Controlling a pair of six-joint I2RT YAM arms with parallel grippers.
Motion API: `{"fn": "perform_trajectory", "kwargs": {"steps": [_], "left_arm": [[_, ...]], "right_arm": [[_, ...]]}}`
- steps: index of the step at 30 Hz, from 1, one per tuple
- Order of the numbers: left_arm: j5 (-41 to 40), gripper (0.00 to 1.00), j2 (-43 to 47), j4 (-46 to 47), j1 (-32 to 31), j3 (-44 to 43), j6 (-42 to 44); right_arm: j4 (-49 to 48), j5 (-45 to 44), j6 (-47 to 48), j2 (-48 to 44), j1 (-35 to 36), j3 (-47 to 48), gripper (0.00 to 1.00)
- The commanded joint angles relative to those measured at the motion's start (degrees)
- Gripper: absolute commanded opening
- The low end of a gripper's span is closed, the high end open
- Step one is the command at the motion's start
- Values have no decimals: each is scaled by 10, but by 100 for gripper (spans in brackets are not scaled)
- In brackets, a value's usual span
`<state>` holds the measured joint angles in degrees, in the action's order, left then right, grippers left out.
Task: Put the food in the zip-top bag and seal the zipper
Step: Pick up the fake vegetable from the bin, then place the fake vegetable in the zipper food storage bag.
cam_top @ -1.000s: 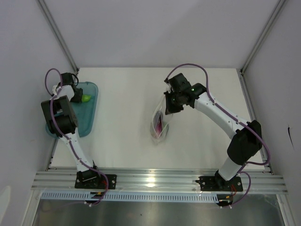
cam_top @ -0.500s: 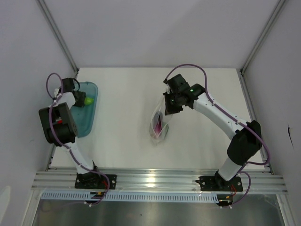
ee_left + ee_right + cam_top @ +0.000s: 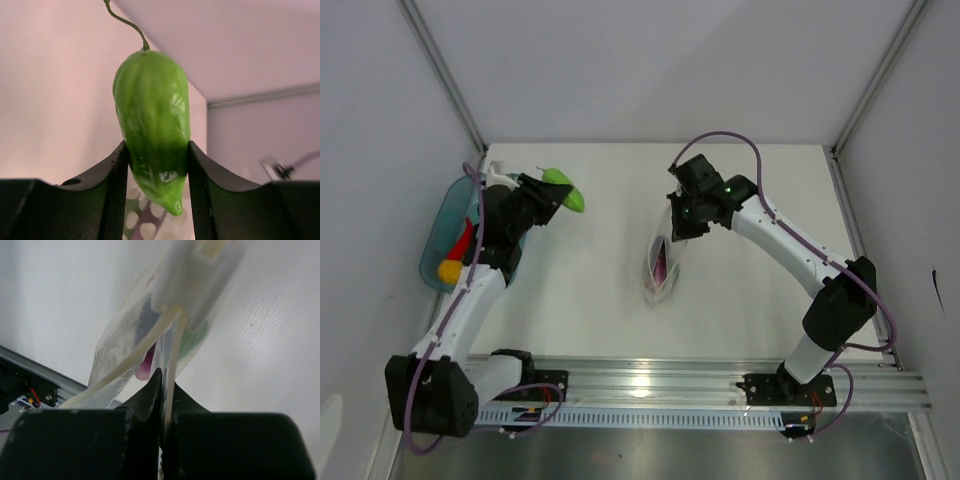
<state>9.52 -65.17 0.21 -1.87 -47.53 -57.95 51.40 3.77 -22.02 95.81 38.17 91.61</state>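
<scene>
My left gripper [image 3: 545, 193] is shut on a green toy pepper [image 3: 563, 189] and holds it above the table, right of the teal tray [image 3: 438, 230]. In the left wrist view the green pepper [image 3: 152, 120] is pinched between both fingers [image 3: 111, 192], stem up. My right gripper [image 3: 678, 228] is shut on the mouth edge of the clear zip-top bag [image 3: 660, 265], which hangs down to the table. The purple eggplant [image 3: 661, 262] is inside the bag; it also shows in the right wrist view [image 3: 146, 366]. The red chili [image 3: 461, 240] and yellow pepper [image 3: 449, 270] lie in the tray.
The teal tray lies at the table's left edge by the left wall. An aluminium rail [image 3: 650, 385] with both arm bases runs along the near edge. Grey walls close in the left, right and back.
My left arm has swung out of the tray to the right and lifted the green pepper with it, uncovering the chili and yellow pepper. My right gripper and the bag have barely moved.
</scene>
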Motion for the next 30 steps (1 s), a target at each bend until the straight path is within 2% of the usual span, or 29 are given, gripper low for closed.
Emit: {"fn": "perform_trajectory", "kwargs": {"steps": [1,3,8,13,17,22,30], "left_arm": [[58,1,81,50,-45,13,59],[85,1,116,91,-77,20,78],[163,1,127,134,-169,6,130],[201,1,94,215,-271,9,144],[199,1,66,224,-330,6,167],[175,1,49,187,-357,7,204],[138,1,30,174,-372,41,200]], "right_arm": [[12,-18,-7,-5,7,26,0],[10,-19,-7,-9,9,24,0],[11,-11,-14,3,14,43,0],[13,-1,-20,21,22,65,0],[13,11,-27,20,22,72,0],[18,13,-30,10,22,71,0],[9,42,-43,-10,17,70,0]]}}
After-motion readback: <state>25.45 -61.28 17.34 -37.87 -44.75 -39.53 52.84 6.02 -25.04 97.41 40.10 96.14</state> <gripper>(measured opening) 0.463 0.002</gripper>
